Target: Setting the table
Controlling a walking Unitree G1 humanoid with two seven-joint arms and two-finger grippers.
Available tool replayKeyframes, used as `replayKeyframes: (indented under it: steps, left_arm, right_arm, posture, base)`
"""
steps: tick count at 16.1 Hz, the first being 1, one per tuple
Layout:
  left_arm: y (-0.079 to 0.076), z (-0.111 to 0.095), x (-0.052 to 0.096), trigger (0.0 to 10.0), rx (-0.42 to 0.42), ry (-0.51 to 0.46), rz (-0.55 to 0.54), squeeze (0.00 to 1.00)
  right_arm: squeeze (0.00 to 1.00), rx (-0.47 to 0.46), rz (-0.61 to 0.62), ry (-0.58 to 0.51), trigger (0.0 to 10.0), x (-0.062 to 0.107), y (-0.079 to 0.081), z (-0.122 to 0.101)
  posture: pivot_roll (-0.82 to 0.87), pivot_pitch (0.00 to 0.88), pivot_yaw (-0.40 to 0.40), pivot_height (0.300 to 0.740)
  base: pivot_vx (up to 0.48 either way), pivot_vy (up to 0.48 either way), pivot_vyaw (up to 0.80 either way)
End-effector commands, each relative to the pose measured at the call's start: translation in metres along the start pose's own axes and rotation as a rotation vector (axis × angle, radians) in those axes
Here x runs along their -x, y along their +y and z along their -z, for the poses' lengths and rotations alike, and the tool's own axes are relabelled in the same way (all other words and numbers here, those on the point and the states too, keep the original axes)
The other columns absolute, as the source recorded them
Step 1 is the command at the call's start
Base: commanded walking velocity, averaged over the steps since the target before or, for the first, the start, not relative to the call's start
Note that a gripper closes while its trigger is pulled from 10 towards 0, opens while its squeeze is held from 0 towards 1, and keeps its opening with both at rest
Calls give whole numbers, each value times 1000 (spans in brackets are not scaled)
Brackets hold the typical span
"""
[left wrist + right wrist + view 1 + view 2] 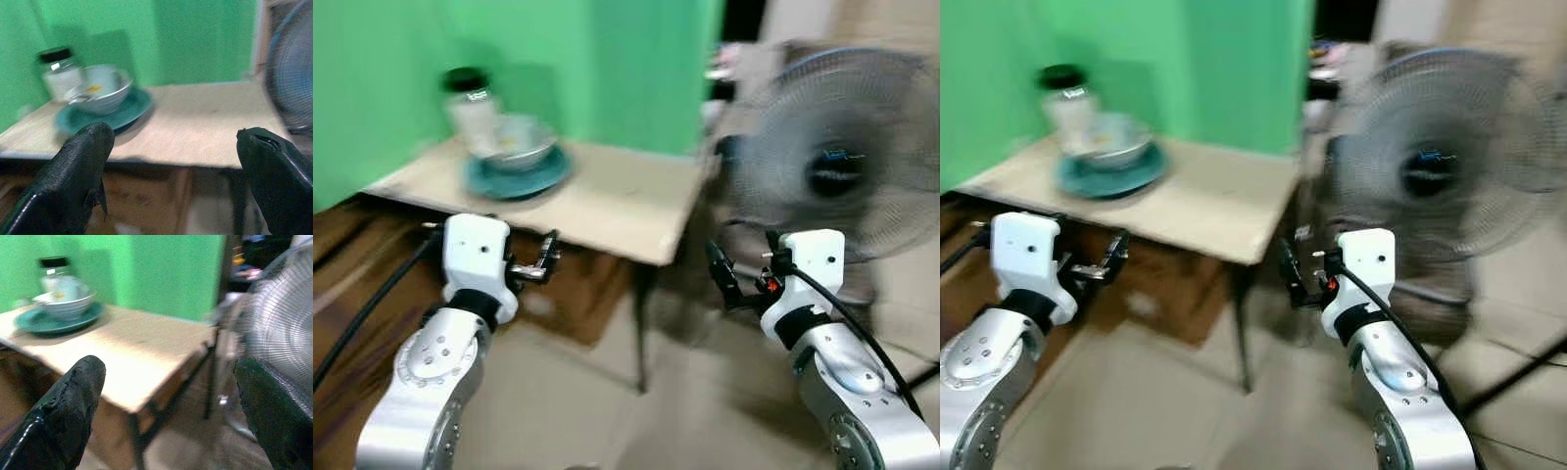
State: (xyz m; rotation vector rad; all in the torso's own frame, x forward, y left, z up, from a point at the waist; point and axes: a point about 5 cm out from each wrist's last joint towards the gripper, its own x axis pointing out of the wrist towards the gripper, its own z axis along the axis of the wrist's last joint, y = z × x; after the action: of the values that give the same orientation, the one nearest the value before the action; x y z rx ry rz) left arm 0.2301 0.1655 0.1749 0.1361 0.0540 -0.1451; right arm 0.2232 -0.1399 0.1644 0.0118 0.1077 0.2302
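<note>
— Three things sat together at the far left end of the tabletop (636, 211): a bowl (519, 145) on a teal plate (521, 176), and a black-lidded jar (470, 106) just behind them, against the green wall (587, 59).

— And the hands?

— Both hung short of the near edge, well apart from the dishes. The left hand (171, 147) had its fingers (80, 161) spread wide, holding nothing. The right hand (168, 391) was equally wide and empty, between the tabletop and a standing fan (837, 157). Everything was blurred.
</note>
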Motion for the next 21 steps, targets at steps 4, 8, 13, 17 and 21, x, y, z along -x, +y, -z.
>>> replayKeyframes:
  steps: [4,8,13,17,21]
  left_arm:
    - [6,-2,2,10000,-16,-5,-13,988]
    - [4,-2,2,10000,-37,1,2,988]
    - [5,-3,2,10000,-37,-2,13,988]
    - [2,-5,0,10000,-57,-4,60,996]
    - [1,-6,0,10000,-63,-7,77,996]
  right_arm:
    - [1000,-6,-60,-23,10000,-6,7,-4]
    - [1000,-8,-50,-41,10000,-9,7,-6]
    - [1000,-15,-23,-50,10000,-11,5,-6]
    - [1000,-10,29,-55,10000,-13,1,-6]
    - [1000,-28,15,-71,10000,-14,3,-9]
  posture:
    - [53,0,53,740]
    - [58,0,52,740]
    - [63,0,53,740]
    - [64,0,56,740]
    - [66,0,57,740]
  base:
    - [188,0,800]
    - [258,0,800]
    - [258,0,282]
    - [259,0,0]
    - [267,0,-755]
